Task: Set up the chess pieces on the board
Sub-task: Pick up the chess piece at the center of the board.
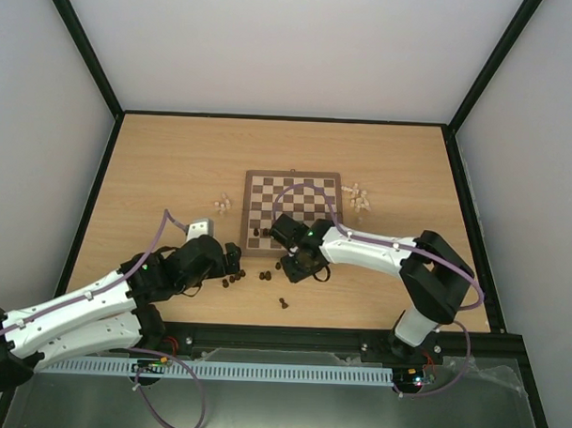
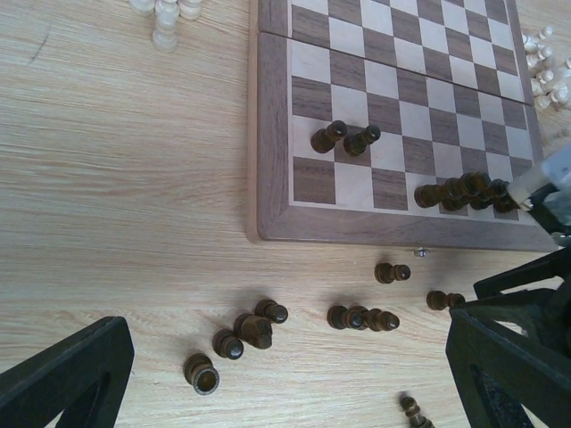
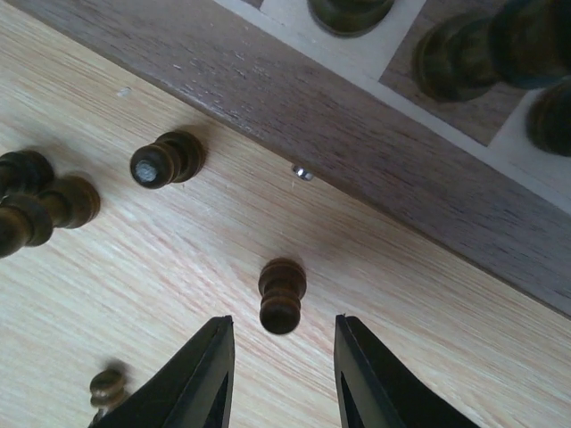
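Note:
The board (image 1: 292, 200) lies mid-table, its brown frame (image 3: 357, 134) close ahead in the right wrist view. Two dark chess pieces (image 2: 343, 138) stand on its near rows, with a cluster of several more (image 2: 464, 190) near the corner. My right gripper (image 3: 284, 334) hangs just off the board's near edge, open. A dark pawn (image 3: 282, 296) stands on the table just ahead of its tips, and neither finger touches it. My left gripper (image 2: 285, 383) is wide open above loose dark pieces (image 2: 236, 343) on the table and holds nothing.
More dark pieces (image 2: 361, 317) stand and lie between the board and the arms, one (image 1: 284, 304) nearer the bases. Pale pieces sit in small heaps left (image 1: 222, 206) and right (image 1: 360, 198) of the board. A black rail borders the table.

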You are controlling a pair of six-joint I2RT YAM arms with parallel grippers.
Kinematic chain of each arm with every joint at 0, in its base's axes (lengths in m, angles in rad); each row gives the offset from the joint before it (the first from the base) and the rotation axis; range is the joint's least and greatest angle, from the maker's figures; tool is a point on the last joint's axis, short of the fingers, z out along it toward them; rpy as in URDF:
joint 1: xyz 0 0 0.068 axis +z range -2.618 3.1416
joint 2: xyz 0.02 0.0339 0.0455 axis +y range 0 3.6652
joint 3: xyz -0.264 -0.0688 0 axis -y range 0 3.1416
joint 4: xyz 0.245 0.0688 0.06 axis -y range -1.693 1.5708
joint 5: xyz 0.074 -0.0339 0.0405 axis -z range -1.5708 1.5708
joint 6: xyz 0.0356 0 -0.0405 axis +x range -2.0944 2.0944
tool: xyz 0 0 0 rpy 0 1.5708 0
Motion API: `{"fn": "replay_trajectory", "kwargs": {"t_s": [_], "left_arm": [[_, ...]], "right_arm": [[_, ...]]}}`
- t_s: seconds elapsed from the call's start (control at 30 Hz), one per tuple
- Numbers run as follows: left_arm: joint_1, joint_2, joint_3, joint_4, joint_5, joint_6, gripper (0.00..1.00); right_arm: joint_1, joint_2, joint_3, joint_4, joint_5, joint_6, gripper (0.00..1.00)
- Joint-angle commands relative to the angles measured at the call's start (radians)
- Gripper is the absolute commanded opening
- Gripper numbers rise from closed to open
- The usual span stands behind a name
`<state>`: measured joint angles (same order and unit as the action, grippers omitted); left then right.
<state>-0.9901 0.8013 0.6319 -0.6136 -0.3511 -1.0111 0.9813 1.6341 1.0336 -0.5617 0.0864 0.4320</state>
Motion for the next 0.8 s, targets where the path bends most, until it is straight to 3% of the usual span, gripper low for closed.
{"fn": "replay_trajectory", "kwargs": {"t_s": [0.0,0.27,0.5,0.77], "left_arm": [[-0.008,-0.035,-0.03,-0.017,-0.012,-0.022,0.99],[-0.009,-0.054,-0.042,-0.023,-0.021,-0.024,0.99],[-0.008,-0.044,-0.047,-0.007,-0.023,-0.019,0.99],[-0.009,-0.04,-0.049,0.007,-0.028,-0.006,0.99]], "right_arm": [[-0.006,0.047,-0.007,0.0,-0.016,-0.014,0.31],[-0.013,0.067,-0.002,0.01,-0.019,-0.021,0.19],[-0.016,0.063,0.0,0.007,-0.018,-0.024,0.02],[-0.016,-0.133,0.111,-0.207,0.055,-0.004,0.02]]}}
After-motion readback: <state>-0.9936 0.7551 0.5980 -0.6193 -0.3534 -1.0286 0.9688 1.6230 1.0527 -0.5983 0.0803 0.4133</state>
